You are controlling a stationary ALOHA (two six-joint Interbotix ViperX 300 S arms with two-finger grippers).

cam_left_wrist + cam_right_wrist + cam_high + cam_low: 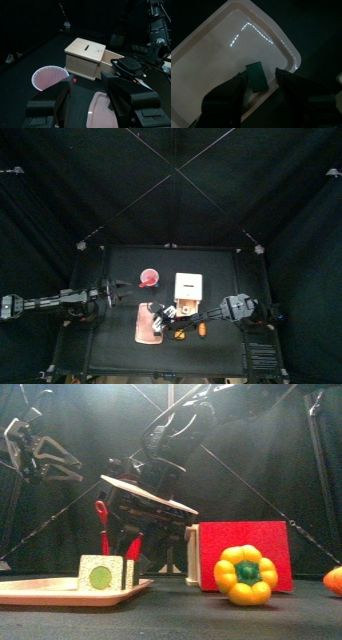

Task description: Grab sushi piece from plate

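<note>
The pale pink plate (143, 323) lies at the front left of the table, also seen low at the plate (40, 591) in the front view. One sushi piece (99, 573), white with a green centre, stands on its right end. In the right wrist view the sushi piece (256, 78) sits near a corner of the plate (224, 55). My right gripper (260, 75) is open, one jaw on each side of the piece, small gaps showing. From the front the right gripper (119, 547) hangs just above it. My left gripper (90, 89) is open and holds nothing, raised left of the plate.
A pink cup (148, 279) and a white block (189, 287) stand behind the plate. The front view shows a yellow pepper (245, 574) before a red block (254, 544), and an orange thing (334, 580) at the right edge.
</note>
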